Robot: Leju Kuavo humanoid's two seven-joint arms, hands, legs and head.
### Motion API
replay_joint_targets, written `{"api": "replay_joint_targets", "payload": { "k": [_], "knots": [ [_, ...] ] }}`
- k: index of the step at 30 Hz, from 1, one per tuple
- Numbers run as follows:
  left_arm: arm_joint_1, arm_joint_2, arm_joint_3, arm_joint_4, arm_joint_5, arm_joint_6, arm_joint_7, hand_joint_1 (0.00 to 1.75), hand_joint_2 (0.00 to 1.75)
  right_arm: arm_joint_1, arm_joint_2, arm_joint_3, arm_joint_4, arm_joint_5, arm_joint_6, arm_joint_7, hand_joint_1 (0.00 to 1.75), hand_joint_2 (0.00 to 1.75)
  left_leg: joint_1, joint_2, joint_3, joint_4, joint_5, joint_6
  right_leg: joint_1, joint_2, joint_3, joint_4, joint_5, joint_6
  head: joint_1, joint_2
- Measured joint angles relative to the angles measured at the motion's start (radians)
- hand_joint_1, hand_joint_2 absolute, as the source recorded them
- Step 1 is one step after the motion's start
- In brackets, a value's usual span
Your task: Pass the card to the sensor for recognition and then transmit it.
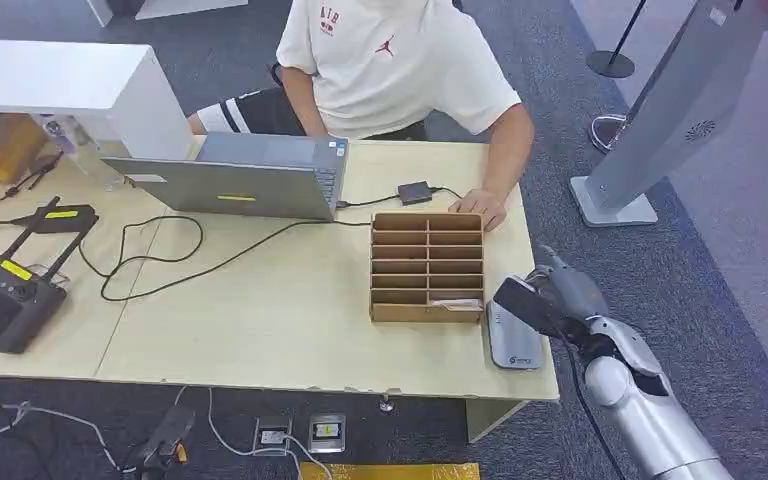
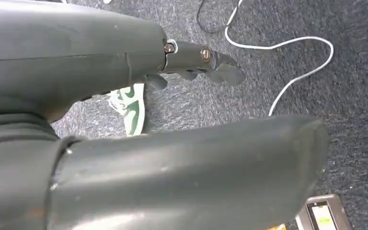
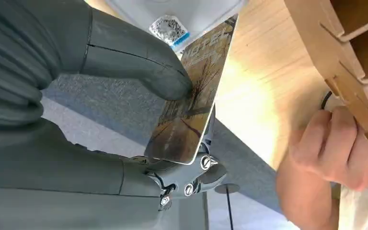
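The right hand [image 1: 558, 296] grips the card [image 1: 520, 303] between thumb and fingers [image 3: 139, 62], holding it just above the grey sensor [image 1: 513, 340] at the right end of the pale wooden surface [image 1: 260, 320], beside the slotted wooden organizer [image 1: 427, 266]. The left hand [image 2: 191, 57] hangs over dark grey carpet [image 2: 354, 96] crossed by a white cable [image 2: 287, 48], its fingers empty and loosely apart. Across the surface a seated person rests a hand [image 1: 482, 208] by the organizer, near a laptop [image 1: 250, 178] and a black controller [image 1: 5, 295].

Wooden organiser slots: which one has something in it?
The nearest slot on the right side of the wooden organiser, beside the grey sensor; a pale card lies in it. The other slots look empty.
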Motion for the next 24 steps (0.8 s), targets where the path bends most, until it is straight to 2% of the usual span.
{"api": "replay_joint_targets", "payload": {
  "k": [17,24],
  "knots": [
    [0.015,0.017,0.0,-0.023,0.021,0.001,0.008,0.0,0.0,-0.002,0.002,0.039,0.0,0.0,0.043,0.002,1.75,1.75,0.0,0.0,0.0,0.0,0.0,0.0,0.0,0.001,0.0,0.0,0.0,0.0,0.0,0.0],
    [0.018,0.02,0.0,-0.03,0.021,0.005,0.009,0.0,0.0,0.017,0.0,0.04,-0.03,-0.005,0.046,0.061,1.75,1.75,0.0,0.001,0.001,0.0,0.0,0.0,0.0,0.002,0.0,0.0,0.0,0.0,0.0,0.0]
  ]
}}
